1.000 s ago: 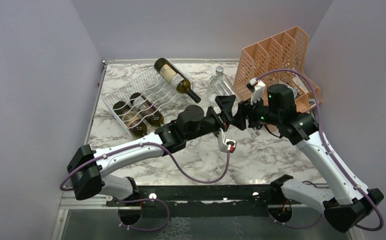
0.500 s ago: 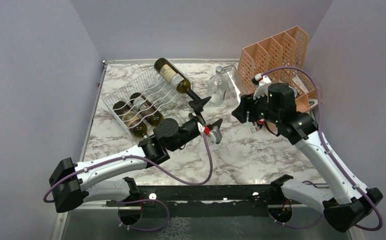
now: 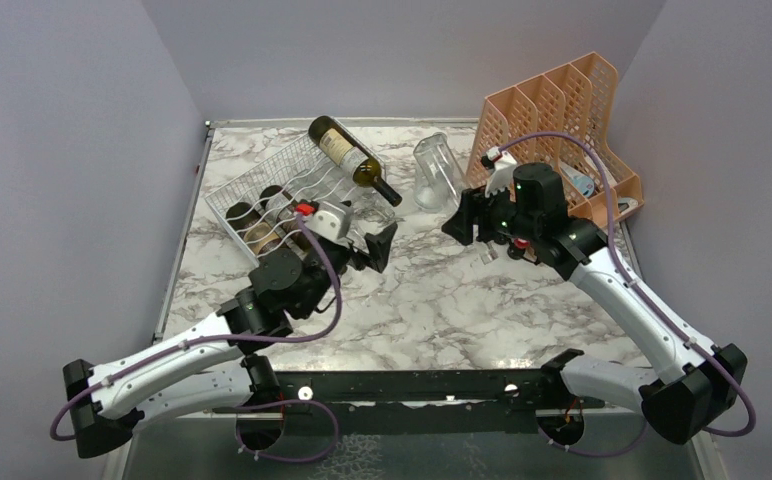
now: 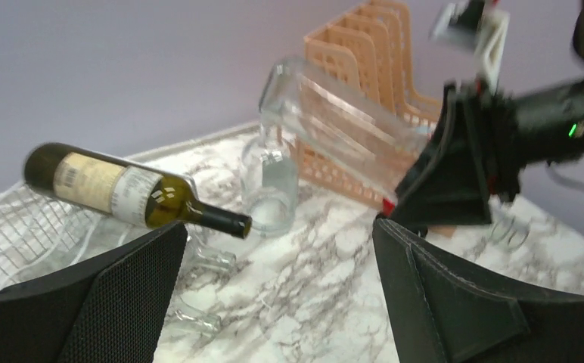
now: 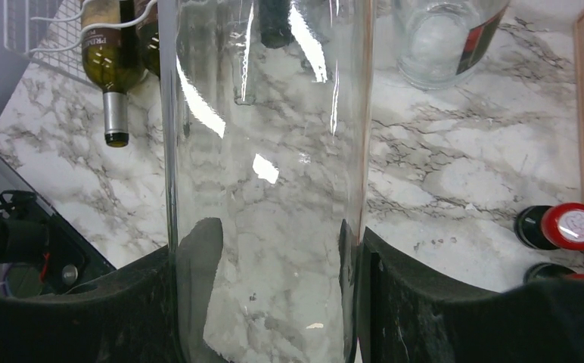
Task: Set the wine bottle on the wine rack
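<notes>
Left arm (image 3: 177, 350) and right arm (image 3: 642, 310): white link shells, black joint housings. A purple cable (image 3: 336, 290) runs behind each tool. Left tool (image 3: 374, 248) fingers (image 4: 122, 302): black, mesh-textured pads. Green light (image 4: 573, 130) behind right tool (image 3: 457, 213).

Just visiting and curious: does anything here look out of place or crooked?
Yes: the dark wine bottle lies slanted on the far edge of the wine rack, neck jutting over the table, not nestled in a cradle like the other bottles.

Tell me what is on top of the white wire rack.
A labelled green bottle lies across the wine rack's far corner, with its neck overhanging the edge. Beneath the wires, dark bottles lie in cradles. The left arm covers part of the near side.
</notes>
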Available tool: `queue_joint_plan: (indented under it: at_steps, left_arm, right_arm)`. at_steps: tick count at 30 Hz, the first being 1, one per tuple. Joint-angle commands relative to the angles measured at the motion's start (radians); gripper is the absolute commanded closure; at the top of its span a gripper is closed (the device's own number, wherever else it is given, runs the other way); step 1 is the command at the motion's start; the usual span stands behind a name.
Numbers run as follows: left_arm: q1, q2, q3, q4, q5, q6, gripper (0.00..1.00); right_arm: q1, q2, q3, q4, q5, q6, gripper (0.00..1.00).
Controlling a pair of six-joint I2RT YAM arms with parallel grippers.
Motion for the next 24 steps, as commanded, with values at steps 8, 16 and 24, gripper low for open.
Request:
queue_joint_plan:
  at_steps: [8, 16, 24]
  left_arm:
    - [-0.003, -0.266, 0.251, -0.332, -0.148, -0.111, 0.01]
    - [-0.003, -0.342, 0.269, -0.432, -0.204, -0.120, 0.01]
    - [-0.003, -0.397, 0.208, -0.422, -0.276, -0.113, 0.01]
  right_arm:
    - [0.216, 0.242, 0.185, 0.172, 0.071, 0.012, 0.97]
    - [0.309, 0.596, 0.475, 0.150, 0.189, 0.008, 0.84]
    - [0.320, 0.897, 0.826, 0.059, 0.214, -0.007, 0.80]
